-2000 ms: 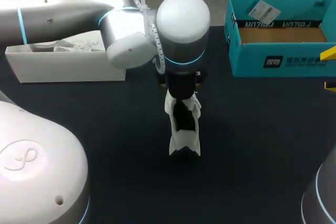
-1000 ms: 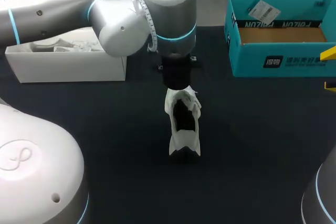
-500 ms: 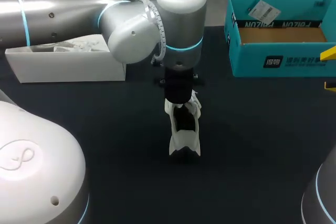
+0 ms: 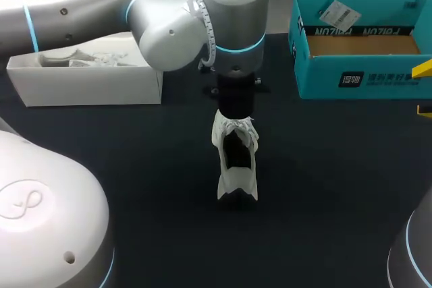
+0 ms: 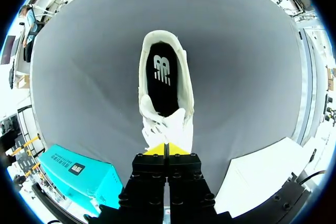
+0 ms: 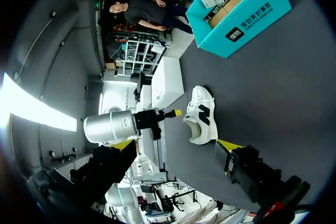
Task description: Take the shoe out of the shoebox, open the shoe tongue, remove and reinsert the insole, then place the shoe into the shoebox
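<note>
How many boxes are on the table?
2. A white box is on the left and a teal box on the right. None seem hidden.

Not much you can actually read here tbh. The teal cardboard shoebox (image 4: 317, 82) has a dark square badge (image 4: 351, 79) with white characters on its front wall, with a line of small dark print beside it. Big white letters (image 4: 361, 31) run upside down along the inner flap. There's also a white sticker label (image 4: 335, 11), too small to make out. The black insole (image 5: 164, 98) carries a white logo (image 5: 161, 70), and the white sneaker (image 6: 202, 124) has a dark letter mark (image 6: 203, 112) on its side.
</note>
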Available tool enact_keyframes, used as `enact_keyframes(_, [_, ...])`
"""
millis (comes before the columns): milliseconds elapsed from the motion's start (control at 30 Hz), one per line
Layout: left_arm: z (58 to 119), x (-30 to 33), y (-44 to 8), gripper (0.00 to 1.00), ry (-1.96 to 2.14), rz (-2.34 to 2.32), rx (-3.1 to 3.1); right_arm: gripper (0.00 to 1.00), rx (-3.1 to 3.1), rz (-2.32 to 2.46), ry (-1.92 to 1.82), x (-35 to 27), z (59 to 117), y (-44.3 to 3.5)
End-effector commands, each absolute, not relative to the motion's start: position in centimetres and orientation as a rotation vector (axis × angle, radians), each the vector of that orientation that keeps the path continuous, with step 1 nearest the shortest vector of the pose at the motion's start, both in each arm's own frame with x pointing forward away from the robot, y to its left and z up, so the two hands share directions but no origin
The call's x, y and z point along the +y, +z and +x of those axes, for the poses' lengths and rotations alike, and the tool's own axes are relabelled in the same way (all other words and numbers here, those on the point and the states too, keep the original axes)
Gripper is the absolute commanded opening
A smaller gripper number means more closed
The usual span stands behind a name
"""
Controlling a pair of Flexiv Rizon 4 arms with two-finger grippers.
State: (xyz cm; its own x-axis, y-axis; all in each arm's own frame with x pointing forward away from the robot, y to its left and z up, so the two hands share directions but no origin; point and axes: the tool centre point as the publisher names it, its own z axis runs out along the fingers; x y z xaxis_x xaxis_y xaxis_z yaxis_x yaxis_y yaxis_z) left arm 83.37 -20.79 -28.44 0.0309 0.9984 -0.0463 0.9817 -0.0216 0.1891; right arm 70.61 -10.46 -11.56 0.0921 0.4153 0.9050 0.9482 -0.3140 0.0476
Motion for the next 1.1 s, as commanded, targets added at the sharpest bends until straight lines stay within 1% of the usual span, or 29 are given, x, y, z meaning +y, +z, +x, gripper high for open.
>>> enact_keyframes(33, [84.1, -21.8, -29.9, 0.00, 0.118, 2.148, 2.071, 1.00, -1.339, -1.801, -1.188, -10.4, 70.4, -11.6])
enact_keyframes(167, [83.8, -22.0, -30.9, 0.00, 0.120, 2.175, 2.085, 1.00, -1.339, -1.801, -1.188, -10.4, 70.4, -11.6])
enact_keyframes(700, [80.2, -19.0, -32.6, 0.00, 0.124, 2.212, 2.242, 1.00, -1.339, -1.801, -1.188, -10.4, 70.4, -11.6])
enact_keyframes(900, [80.2, -18.9, -31.5, 0.00, 0.122, 2.095, 2.354, 1.00, -1.339, -1.801, -1.188, -10.4, 70.4, -11.6])
enact_keyframes(1100, [80.2, -18.9, -31.1, 0.00, 0.143, 1.782, 2.500, 1.00, -1.339, -1.801, -1.188, -10.4, 70.4, -11.6])
